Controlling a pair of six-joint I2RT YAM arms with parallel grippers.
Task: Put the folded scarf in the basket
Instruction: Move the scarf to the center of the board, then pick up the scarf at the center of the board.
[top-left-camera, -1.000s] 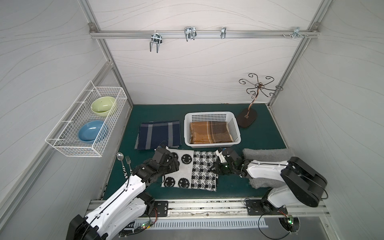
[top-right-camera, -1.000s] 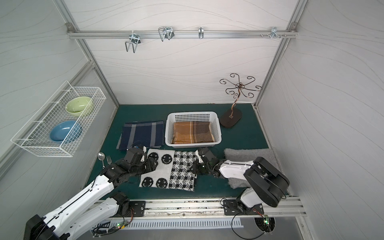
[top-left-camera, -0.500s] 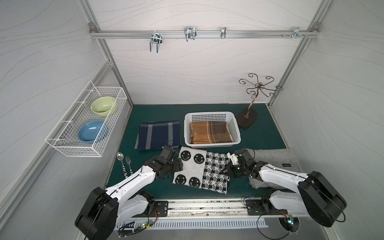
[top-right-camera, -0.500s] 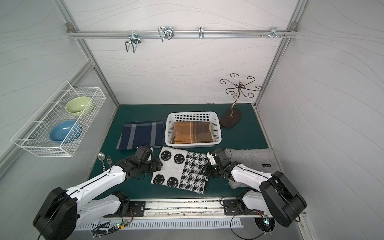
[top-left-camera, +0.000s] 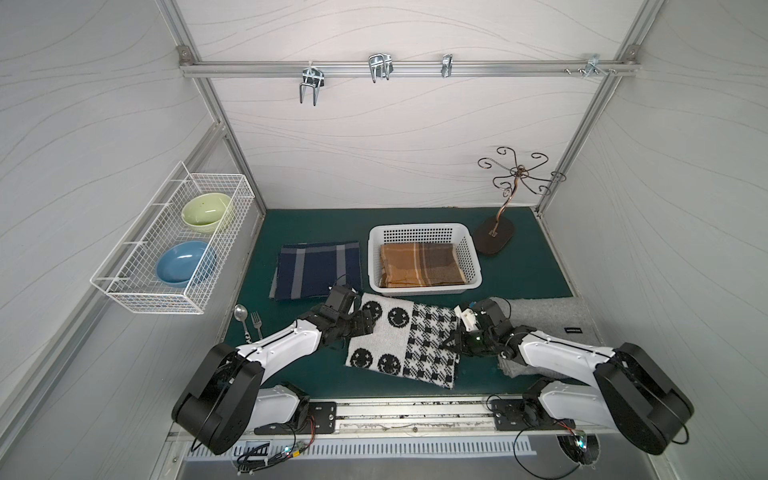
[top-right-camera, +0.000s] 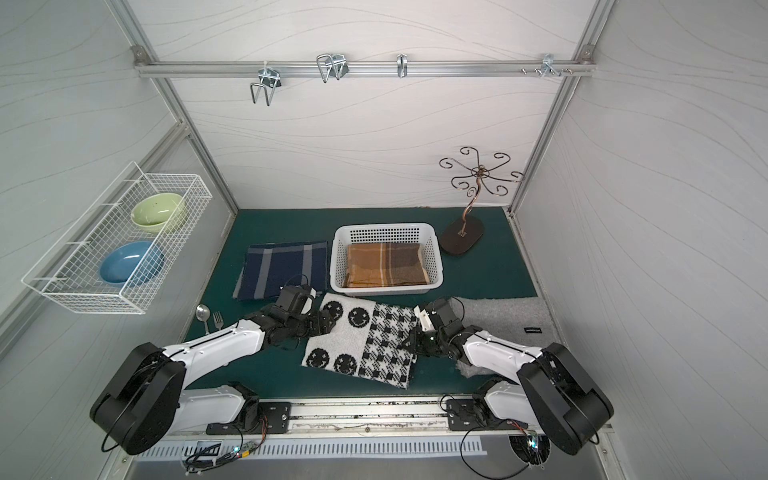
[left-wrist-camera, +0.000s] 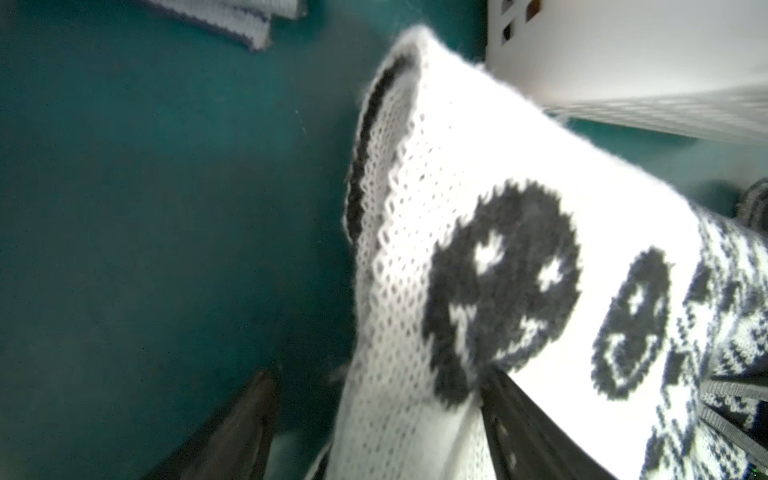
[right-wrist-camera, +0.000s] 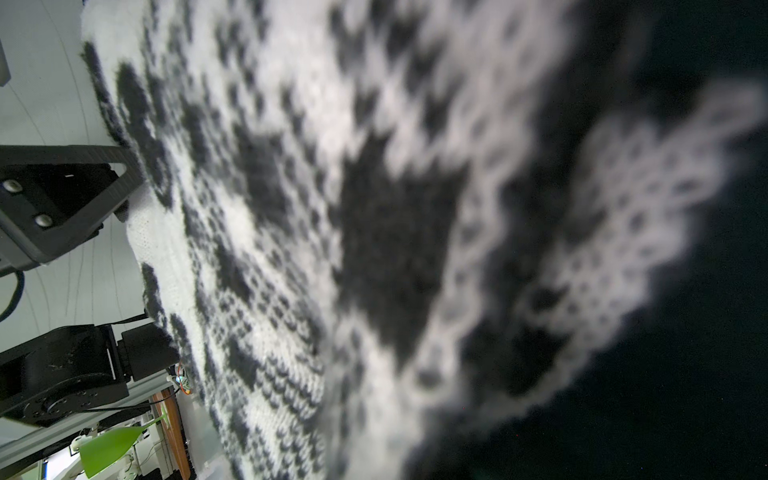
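- Spreads under everything as a green counter (top-left-camera: 528, 270)
- Hangs on the side wall as a white wire rack (top-left-camera: 145, 297), holding a green bowl (top-left-camera: 206, 210) and a blue bowl (top-left-camera: 183, 262)
- Shows the folded scarf (top-left-camera: 401, 340), white with black smiley faces and houndstooth, in both top views (top-right-camera: 361, 347), on the counter between the two arms, just in front of the basket (top-left-camera: 428, 287) and not inside it
- Holds, in that white perforated basket, a brown plaid cloth (top-left-camera: 419, 266) lying flat
- Places a navy striped cloth (top-left-camera: 318, 270) beside the basket and a grey cloth (top-left-camera: 548, 320) under the right arm
- Finds the left pincer (top-left-camera: 368, 324) released: fingers (left-wrist-camera: 245, 424) apart, the scarf's smiley edge between them, one finger clear of the knit
- Finds the right pincer (top-left-camera: 453, 341) clenched on the scarf's houndstooth edge, its wrist view blurred and filled with knit
- Leaves a spoon (top-left-camera: 240, 313) and a fork (top-left-camera: 256, 322) side by side near the counter's left edge
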